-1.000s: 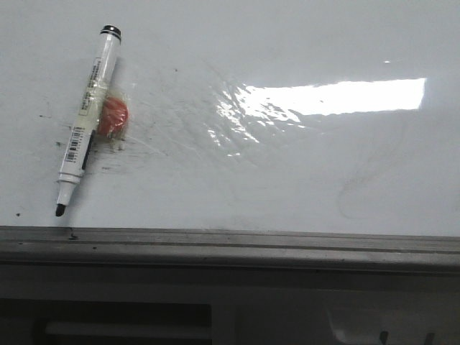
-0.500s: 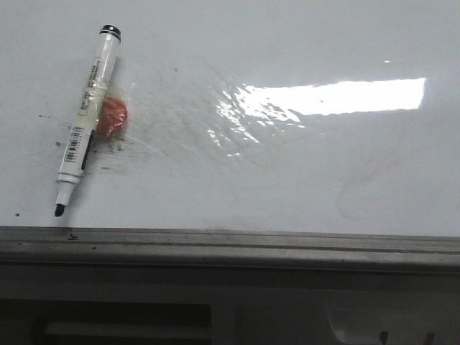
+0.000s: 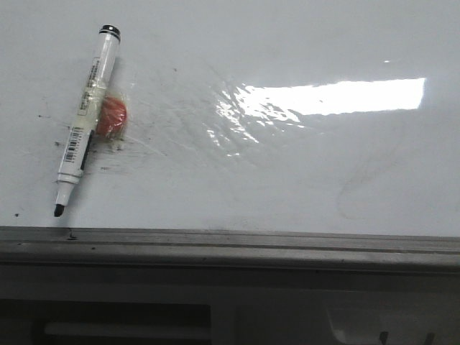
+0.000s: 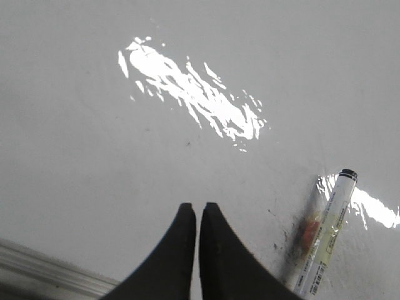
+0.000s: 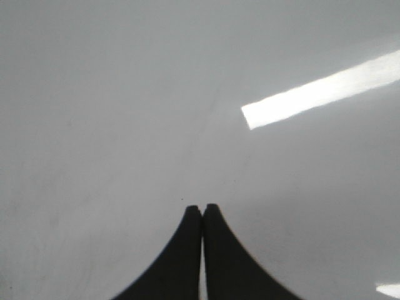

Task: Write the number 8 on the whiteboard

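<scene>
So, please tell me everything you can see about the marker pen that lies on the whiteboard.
The marker pen lies flat and uncapped on the whiteboard, at the left in the front view. Its white barrel carries printed text and a barcode label, with a black ring at the far end. The black tip points toward the grey rail but stops short of it. An orange-red lump sits against its middle. No gripper touches it.

Nothing has changed since the earlier pictures.
</scene>
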`<state>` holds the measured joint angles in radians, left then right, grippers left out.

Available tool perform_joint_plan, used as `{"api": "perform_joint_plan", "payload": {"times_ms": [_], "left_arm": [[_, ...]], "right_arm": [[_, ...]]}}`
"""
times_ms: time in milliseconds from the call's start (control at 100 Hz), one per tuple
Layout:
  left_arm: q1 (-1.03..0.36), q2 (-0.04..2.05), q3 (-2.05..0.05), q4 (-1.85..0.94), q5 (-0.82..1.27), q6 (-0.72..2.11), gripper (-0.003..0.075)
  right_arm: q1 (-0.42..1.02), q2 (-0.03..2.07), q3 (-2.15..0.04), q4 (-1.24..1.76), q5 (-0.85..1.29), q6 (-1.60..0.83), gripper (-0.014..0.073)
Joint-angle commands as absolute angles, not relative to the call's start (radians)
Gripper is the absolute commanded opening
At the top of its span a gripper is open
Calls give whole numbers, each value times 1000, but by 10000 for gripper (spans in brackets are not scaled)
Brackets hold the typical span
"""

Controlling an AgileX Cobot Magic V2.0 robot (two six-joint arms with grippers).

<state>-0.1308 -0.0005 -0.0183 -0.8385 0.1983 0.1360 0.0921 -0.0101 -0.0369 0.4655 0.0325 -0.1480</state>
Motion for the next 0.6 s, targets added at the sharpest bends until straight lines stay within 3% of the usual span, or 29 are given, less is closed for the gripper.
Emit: {"api": "perform_joint_plan", "payload": {"times_ms": [0,590], "left_arm": [[-131,-30,-67,-847,149,175,-20],[-131,-30,-68,-806,149,194,-20]], "right_arm": [[86,-31,-72,465,-31,-155,-63],[86,-31,-72,465,0,-155,-63]]}}
